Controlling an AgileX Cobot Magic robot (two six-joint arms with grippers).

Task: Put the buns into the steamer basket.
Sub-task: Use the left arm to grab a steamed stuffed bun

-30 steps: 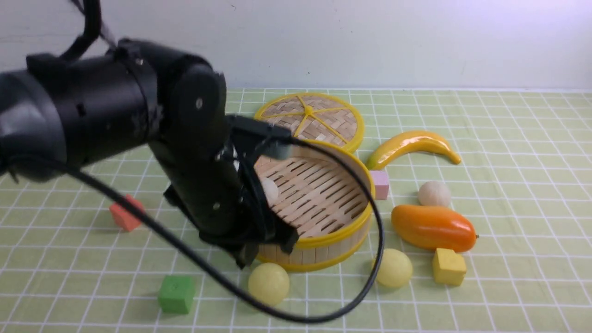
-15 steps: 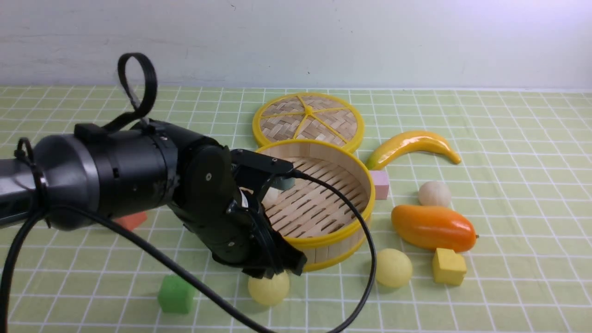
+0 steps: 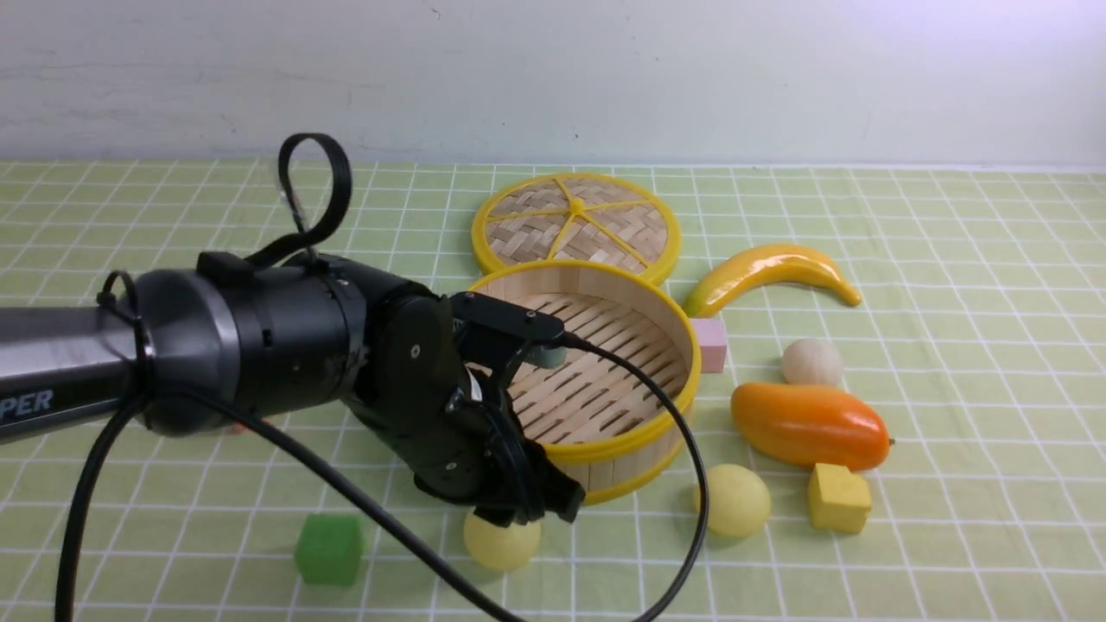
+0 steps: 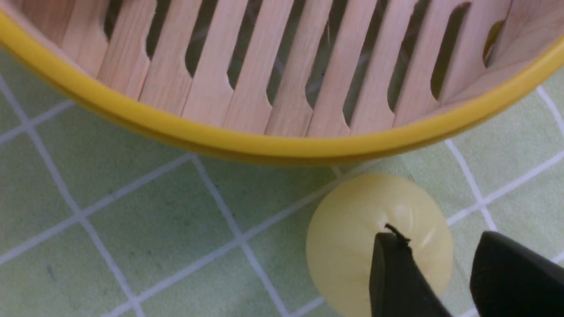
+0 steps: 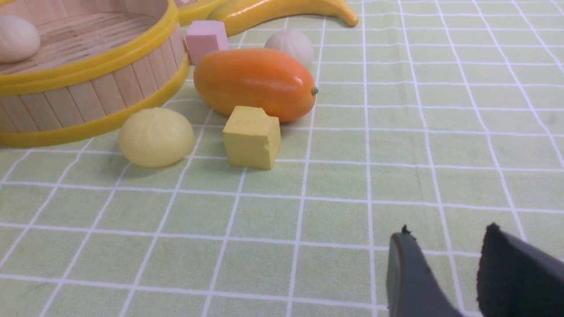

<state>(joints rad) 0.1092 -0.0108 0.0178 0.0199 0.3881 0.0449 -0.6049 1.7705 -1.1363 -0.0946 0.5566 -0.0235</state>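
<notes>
The left gripper [image 4: 438, 240] is poised low over the near yellow bun [image 4: 343, 246]. This bun lies on the desk [image 4: 132, 220], just beside the near rim of the steamer basket [image 4: 264, 147]. The gripper's fingertips are seen only slightly parted, with nothing held and a gap narrower than the bun. The right gripper [image 5: 447, 231] is likewise narrowly parted and empty, well apart from everything. A second yellow bun [image 3: 734, 499] is found near the basket's near right side. A white bun [image 3: 810, 361] lies just beyond the mango [image 3: 808, 425], and another white bun [image 5: 17, 37] is already inside the basket.

The buns are judged to be light and probably soft, with a smooth matte skin. Being round, they may be expected to roll or slip away if pinched off-centre. A wider spread would be called for. The hold is best taken across the widest part, at mid-height, with gentle pressure so that nothing is dented. The basket's rim, so close by, should not be knocked.
</notes>
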